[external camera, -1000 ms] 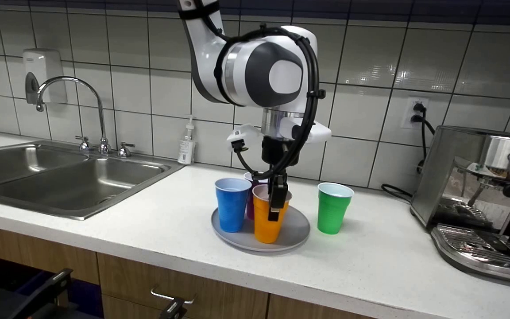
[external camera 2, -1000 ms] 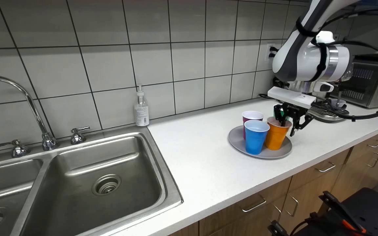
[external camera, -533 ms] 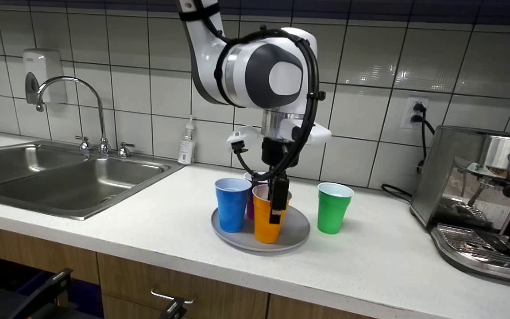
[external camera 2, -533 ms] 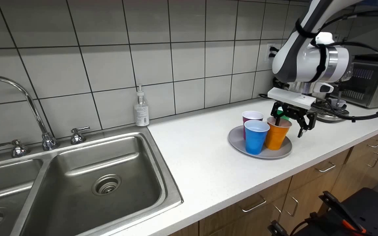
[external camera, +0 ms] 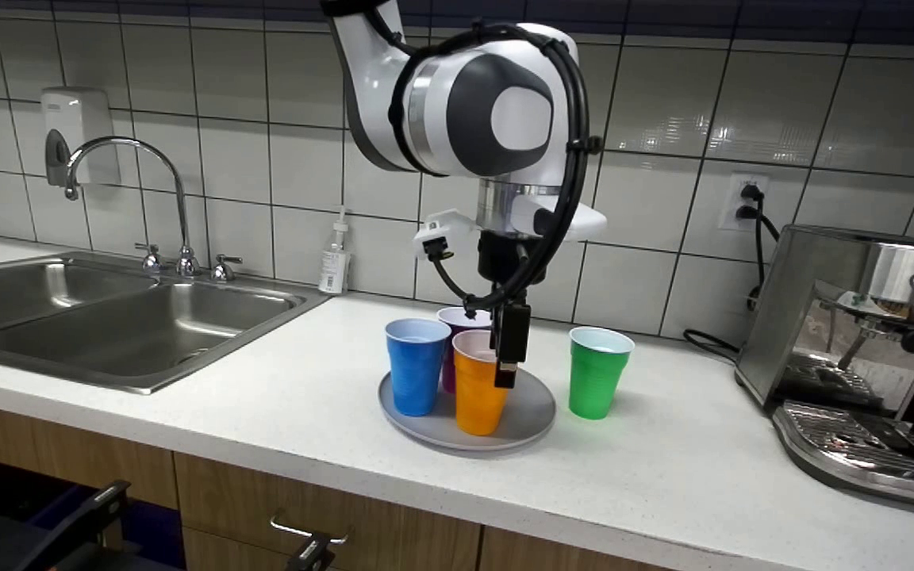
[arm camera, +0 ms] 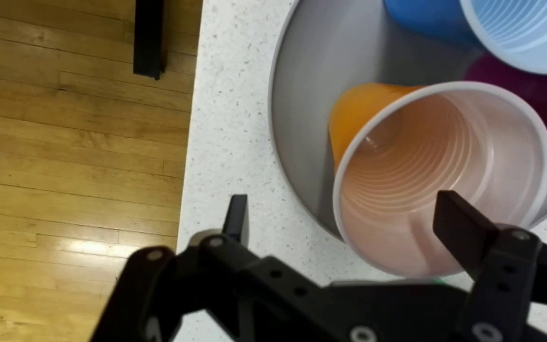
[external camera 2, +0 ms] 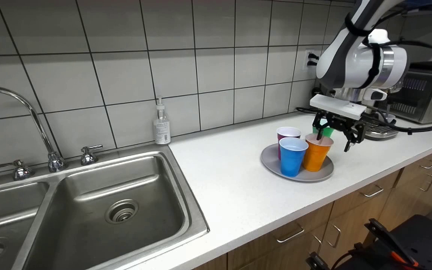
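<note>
Claw (arm camera: 342,202) spread wide near an orange cup (external camera: 478,396), pale-rimmed, ribbed inside, upright on a gray plate (external camera: 532,412)

Kitchen. Double sink (external camera 2: 36,225), faucet (external camera: 182,210) set in worktop (external camera: 290,365); tiled wall (external camera: 647,206) along back edge; espresso machine (external camera: 846,349); wood-front drawers (external camera: 266,492) under front edge.
</note>
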Action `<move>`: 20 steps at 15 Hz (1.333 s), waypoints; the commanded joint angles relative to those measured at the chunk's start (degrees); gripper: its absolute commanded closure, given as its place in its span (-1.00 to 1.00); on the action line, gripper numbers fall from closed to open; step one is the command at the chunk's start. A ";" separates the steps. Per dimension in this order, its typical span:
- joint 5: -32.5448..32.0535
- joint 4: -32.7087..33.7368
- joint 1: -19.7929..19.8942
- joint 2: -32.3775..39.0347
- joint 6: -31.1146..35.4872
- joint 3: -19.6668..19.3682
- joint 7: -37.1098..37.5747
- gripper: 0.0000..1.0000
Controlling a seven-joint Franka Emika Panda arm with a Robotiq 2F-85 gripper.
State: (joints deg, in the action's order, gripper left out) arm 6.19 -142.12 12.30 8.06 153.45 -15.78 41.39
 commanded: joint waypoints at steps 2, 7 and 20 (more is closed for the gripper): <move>-4.48 -3.09 -0.12 -6.62 -0.99 -1.86 0.61 -1.00; -9.81 -3.40 1.33 -10.49 -1.56 -2.21 1.99 -1.00; -6.87 9.04 5.27 -5.05 -7.12 -3.32 -9.26 -1.00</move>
State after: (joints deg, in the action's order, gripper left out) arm -2.88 -138.55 16.49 -0.29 149.86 -18.97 36.88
